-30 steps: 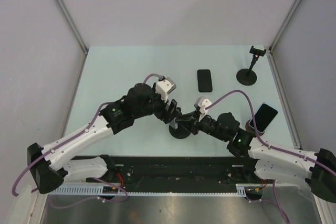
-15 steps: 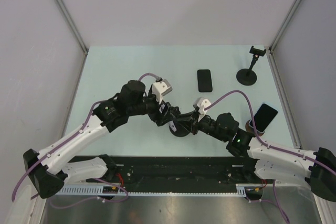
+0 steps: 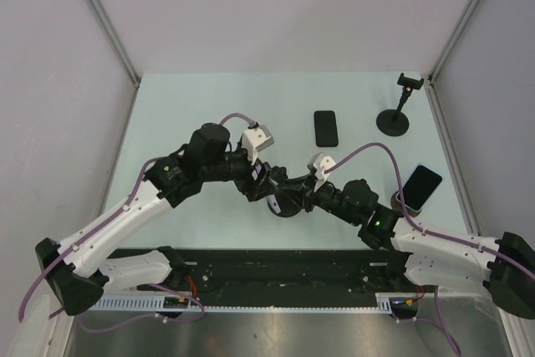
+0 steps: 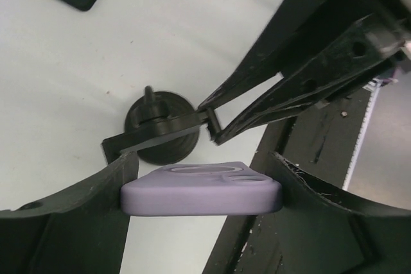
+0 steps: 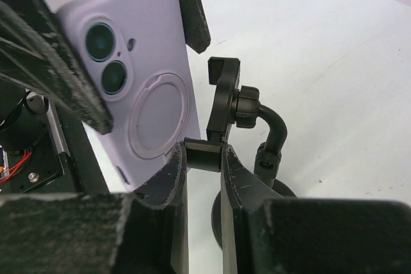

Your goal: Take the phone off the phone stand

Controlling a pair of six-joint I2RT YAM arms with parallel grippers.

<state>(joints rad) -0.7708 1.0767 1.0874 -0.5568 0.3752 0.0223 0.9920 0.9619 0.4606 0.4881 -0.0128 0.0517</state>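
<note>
A lilac phone (image 4: 202,190) is gripped across its edges by my left gripper (image 4: 203,172). It is held in the air, apart from the stand. In the right wrist view the phone (image 5: 138,75) shows its back, with two lenses and a ring, just left of the stand's empty clamp (image 5: 223,97). The black phone stand (image 4: 160,134) sits on its round base (image 3: 284,205) at the table's middle. My right gripper (image 5: 204,155) is shut on the stand's lower bracket. In the top view the left gripper (image 3: 260,178) and the right gripper (image 3: 294,195) nearly meet.
A black phone (image 3: 326,127) lies flat behind the arms. A second stand (image 3: 394,120) with an empty clamp stands at the far right. Another dark phone (image 3: 422,184) leans on a brown-based stand by the right edge. The arms' purple cables arch over the middle.
My left arm has moved only slightly with the phone, which now sits clear of the stand's clamp. My right gripper has kept its hold on the stand.
</note>
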